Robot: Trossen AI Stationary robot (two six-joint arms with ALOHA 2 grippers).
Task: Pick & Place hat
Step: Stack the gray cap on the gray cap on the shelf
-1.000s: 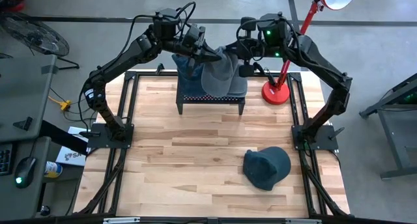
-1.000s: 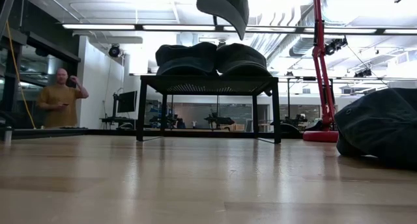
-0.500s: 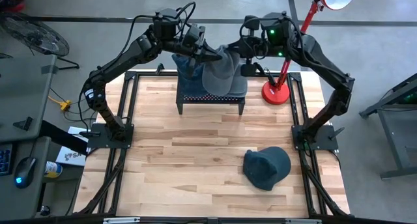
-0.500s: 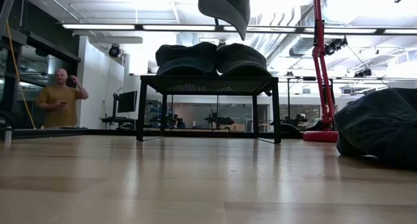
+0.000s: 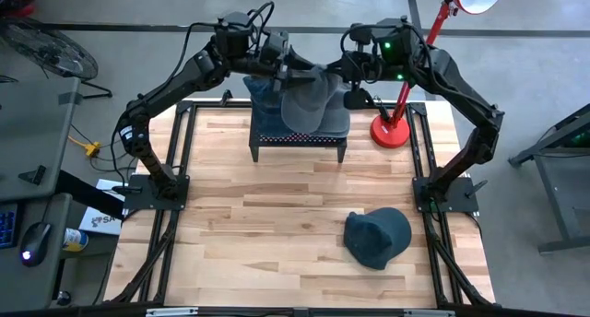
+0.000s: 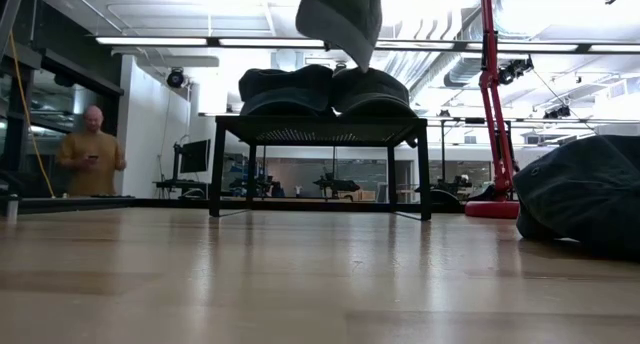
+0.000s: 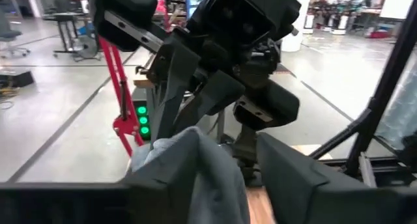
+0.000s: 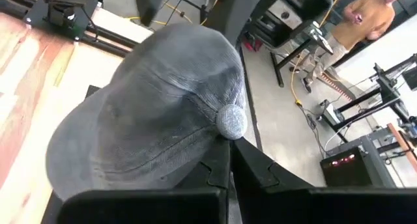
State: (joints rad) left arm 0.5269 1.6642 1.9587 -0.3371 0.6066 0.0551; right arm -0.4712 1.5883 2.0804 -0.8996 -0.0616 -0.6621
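Grey cap [image 5: 309, 103] is floppy and light; right pincer [image 5: 348, 85] pinches it near the crown, left pincer [image 5: 293, 73] looks released.

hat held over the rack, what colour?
Grey hat, with a matching grey top button; the right wrist view shows it best.
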